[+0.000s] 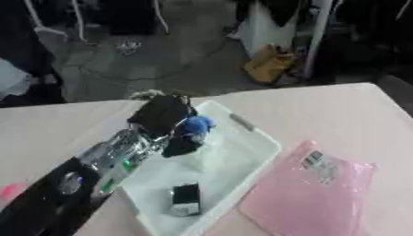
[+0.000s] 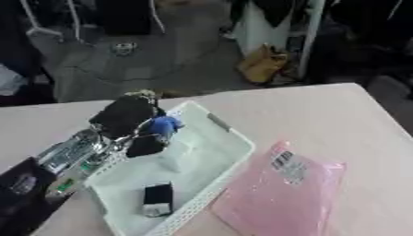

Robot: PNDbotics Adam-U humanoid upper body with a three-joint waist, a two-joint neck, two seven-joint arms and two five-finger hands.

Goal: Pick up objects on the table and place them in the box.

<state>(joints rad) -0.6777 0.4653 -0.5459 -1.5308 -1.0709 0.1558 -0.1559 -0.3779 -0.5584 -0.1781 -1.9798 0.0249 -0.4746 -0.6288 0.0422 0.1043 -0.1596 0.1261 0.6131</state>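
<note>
While the left hand point(image 1: 164, 115) hangs over the far-left corner of the white box point(image 1: 258, 138), its dark fingers are curled around a blue object point(image 1: 196, 124), rounded on top with a darker part below it; what the object is cannot be made out. Object and hand are above the box's interior, at its far end, and whether the object touches the box floor cannot be told. Behind the hand, the left arm point(image 1: 113, 154), silver and clear-cased with green lights near the wrist and black further back, runs down toward the lower-left corner of the view. Below the hand, toward the near end of the box, a small black item point(image 1: 185, 198) with a pale lower edge lies on the box floor, well apart from the blue object. Right of the hand, a short grey bar, seemingly a handle point(image 1: 241, 121), sits on the far-right rim of the box. Further right and nearer, a pink packet point(image 1: 310, 193) with a white printed label lies flat on the pale pink tabletop point(image 1: 322, 110), just beside the box's right wall. Far to the lower left of the hand, a small bright pink patch point(image 1: 9, 190) shows at the view's edge.
</note>
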